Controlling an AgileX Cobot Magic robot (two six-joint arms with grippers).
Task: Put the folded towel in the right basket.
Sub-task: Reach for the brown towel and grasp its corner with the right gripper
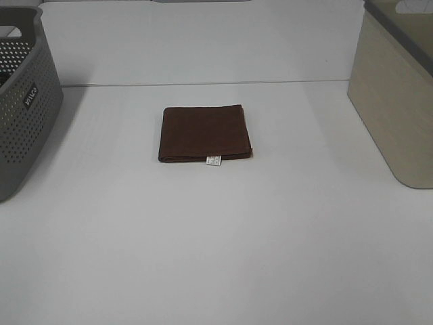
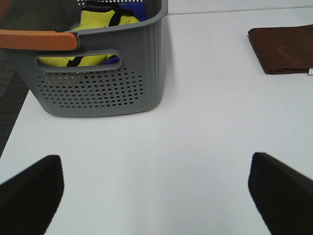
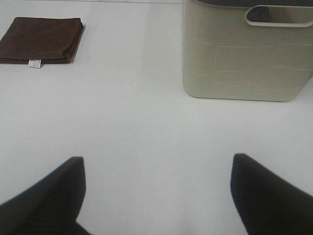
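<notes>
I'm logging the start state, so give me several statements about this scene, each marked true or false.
1. The folded towel lies flat on the table between the grey basket and the beige basket. True.
2. The towel is already inside the beige basket. False: it lies on the table, apart from it.
3. The grey basket holds something yellow. True.
4. The left gripper is shut on the towel. False: it is open and empty.
5. The right gripper is open. True.
</notes>
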